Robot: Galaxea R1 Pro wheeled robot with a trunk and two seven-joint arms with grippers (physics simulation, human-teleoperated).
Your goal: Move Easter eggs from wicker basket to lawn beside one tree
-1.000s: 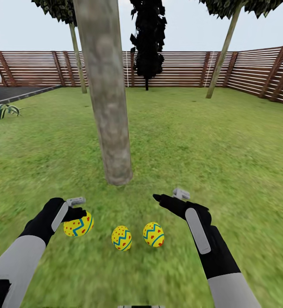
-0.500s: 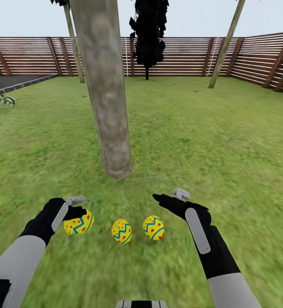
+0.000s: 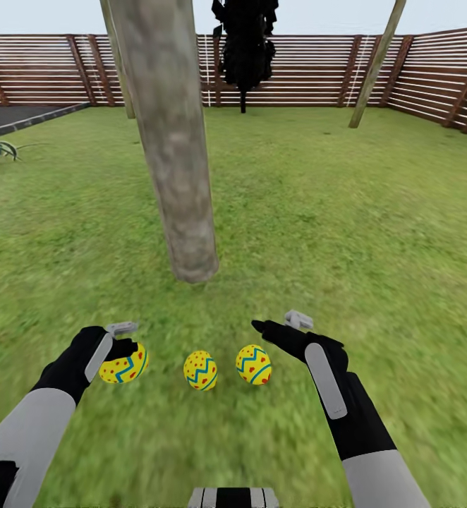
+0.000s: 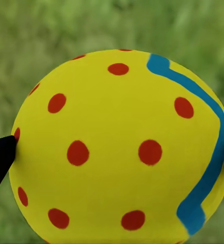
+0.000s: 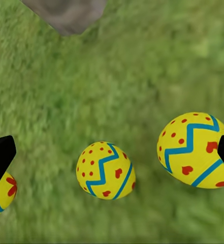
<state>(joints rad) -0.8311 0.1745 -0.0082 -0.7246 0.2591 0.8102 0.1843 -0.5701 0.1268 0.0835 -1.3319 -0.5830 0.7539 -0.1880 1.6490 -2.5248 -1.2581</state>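
Now the robot is standing on the lawn (image 3: pixel 374 233) facing the tree (image 3: pixel 173 162), whose thick grey trunk is rising at about twelve o'clock, a little left. Going from the left: the left gripper (image 3: pixel 124 343) is clamping the left egg (image 3: pixel 124 364) at about ten o'clock, low over the grass; in the left wrist view that egg (image 4: pixel 119 147) is sitting squarely between the two dark fingertips (image 4: pixel 0 157), touching both. At about twelve the middle egg (image 3: pixel 200 370) is lying on the grass, and just beside it the right egg (image 3: pixel 253 364), the two close but apart. At about two o'clock the right gripper (image 3: pixel 276 326) is hovering with its jaws spread and nothing between them, near the right egg.

By my reckoning the last step is in hand: two eggs are already lying near the trunk, and the third is only waiting to be let go. The next move calls for lowering it gently and opening, so it is not rolling off.

Whether the held egg is already touching the grass is hard to make out. The tree's crown is cut off at the top, and I cannot tell how the basket is standing.
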